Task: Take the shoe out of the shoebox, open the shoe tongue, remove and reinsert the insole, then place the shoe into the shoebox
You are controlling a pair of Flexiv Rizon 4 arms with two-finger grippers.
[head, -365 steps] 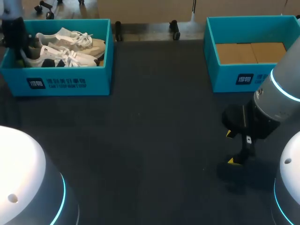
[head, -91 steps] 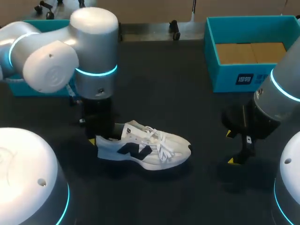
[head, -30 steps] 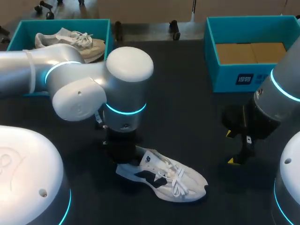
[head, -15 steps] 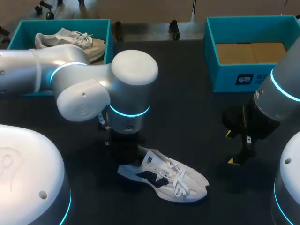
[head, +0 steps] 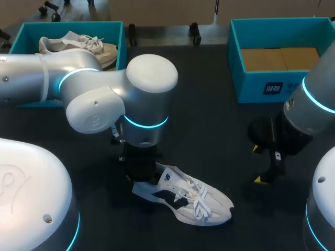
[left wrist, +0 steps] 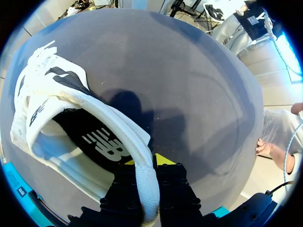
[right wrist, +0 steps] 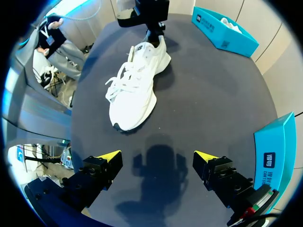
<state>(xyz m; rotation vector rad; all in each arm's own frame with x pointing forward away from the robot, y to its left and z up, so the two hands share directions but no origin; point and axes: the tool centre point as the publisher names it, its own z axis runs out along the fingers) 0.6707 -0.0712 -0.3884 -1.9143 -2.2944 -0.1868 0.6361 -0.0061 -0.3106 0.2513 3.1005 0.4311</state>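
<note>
The shoe (head: 183, 201) lies on the desk (head: 209, 120) in the lower middle of the head view, sole down, heel toward the left arm (head: 104, 99) and toe toward the lower right. The left pincer (left wrist: 146, 163) pinches its heel collar: in the left wrist view one yellow tip sits inside the shoe's opening and the other outside, with the white rim running between them. The dark insole shows inside the shoe, ahead of the pincer.

Twelve seconds ago both shoes lay in the left box (head: 112, 31) at the upper left, with the left arm over them. Now only the other shoe (head: 78, 44) is left there. Three seconds ago the shoe stood level at the centre left of the desk, toe pointing right. Since then the arm has carried it to the right and lower in the frame and turned its toe downward. Over the last half second it has barely shifted.

The right pincer (right wrist: 158, 163) hangs over bare desk at the lower right, its fingers spread wide with nothing between them. It has kept the same place in every frame. In the right wrist view the shoe lies well ahead of it, toe toward it. The right box (head: 251, 83) at the upper right holds only brown card (head: 280, 58), as before.
</note>
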